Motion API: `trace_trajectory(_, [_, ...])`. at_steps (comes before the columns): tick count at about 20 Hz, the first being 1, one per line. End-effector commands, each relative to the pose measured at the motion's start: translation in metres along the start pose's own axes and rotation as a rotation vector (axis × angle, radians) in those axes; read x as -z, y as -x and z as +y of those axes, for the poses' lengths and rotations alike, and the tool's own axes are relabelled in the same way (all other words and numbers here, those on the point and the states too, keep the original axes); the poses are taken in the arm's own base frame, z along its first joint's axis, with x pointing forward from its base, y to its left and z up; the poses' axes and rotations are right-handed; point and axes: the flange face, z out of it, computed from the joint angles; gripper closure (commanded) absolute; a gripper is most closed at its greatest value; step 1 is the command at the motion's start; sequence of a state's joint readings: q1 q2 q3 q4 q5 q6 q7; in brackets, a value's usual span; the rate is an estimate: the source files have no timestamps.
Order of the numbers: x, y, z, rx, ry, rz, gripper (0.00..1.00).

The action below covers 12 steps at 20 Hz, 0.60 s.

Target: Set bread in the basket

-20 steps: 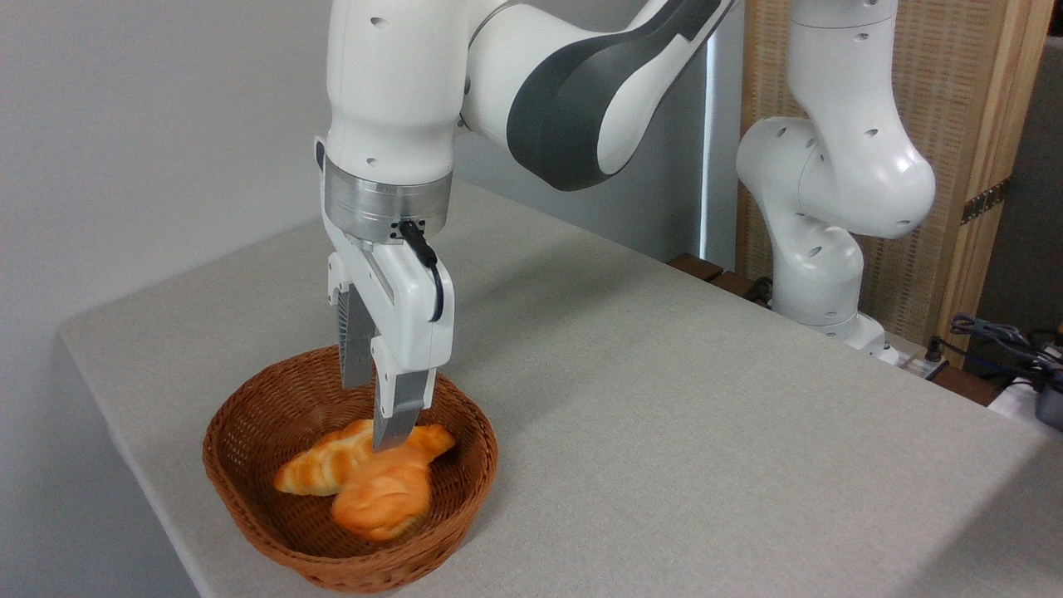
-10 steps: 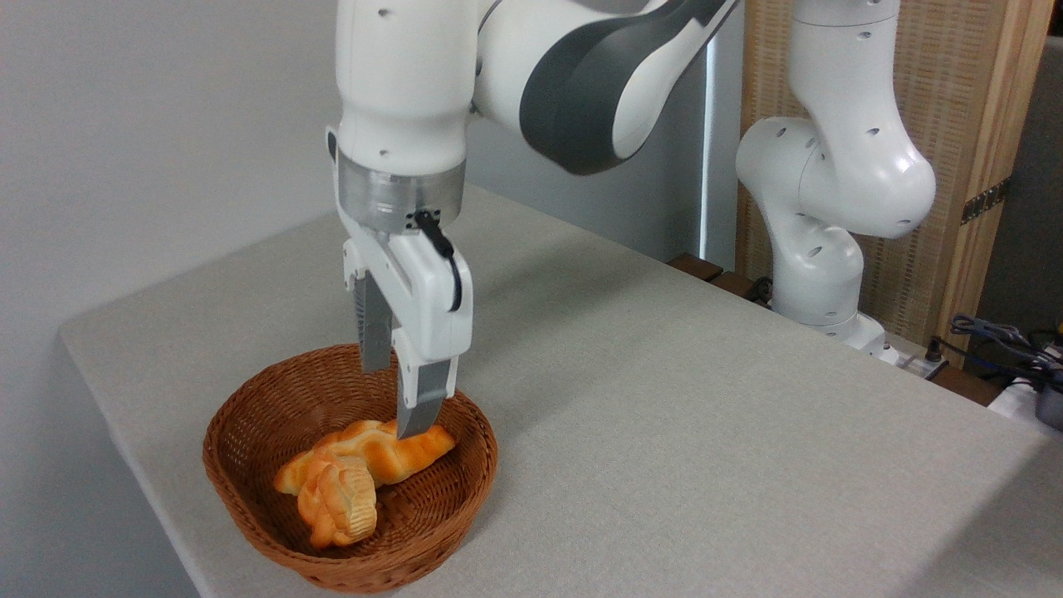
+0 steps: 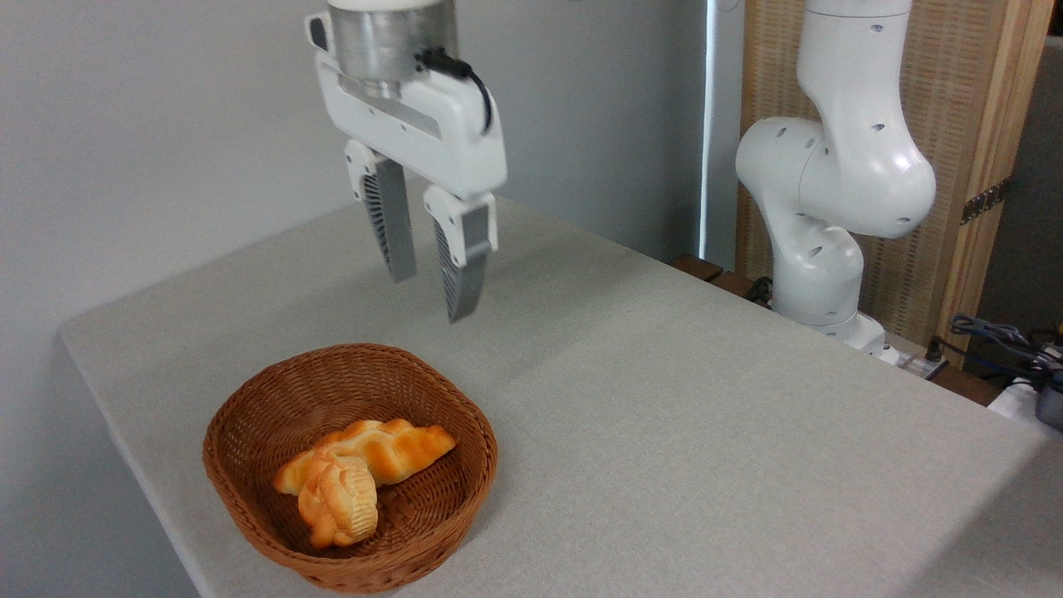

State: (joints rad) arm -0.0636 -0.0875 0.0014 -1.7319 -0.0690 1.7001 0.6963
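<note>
The round bun lies tipped on its side inside the wicker basket, its fluted edge turned up, and seems to lean against the braided loaf just behind it. The basket sits near the table's front left corner. The gripper hangs well above the basket's far rim, fingers spread apart and holding nothing.
</note>
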Motion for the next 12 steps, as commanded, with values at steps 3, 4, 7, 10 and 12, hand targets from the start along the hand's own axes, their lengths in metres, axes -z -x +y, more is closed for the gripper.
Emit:
trace_trajectory(3, [0.019, -0.015, -0.009, 0.032, -0.02, -0.033, 0.0])
trace_trajectory(4, [0.022, -0.017, -0.01, 0.031, -0.015, -0.031, 0.0])
trace_trajectory(7, [0.022, -0.015, -0.012, 0.026, -0.019, -0.034, 0.0])
trace_trajectory(10, [0.022, -0.013, -0.015, 0.032, -0.021, -0.037, 0.0])
trace_trajectory(12, [0.022, -0.008, -0.02, 0.043, -0.017, -0.041, 0.0])
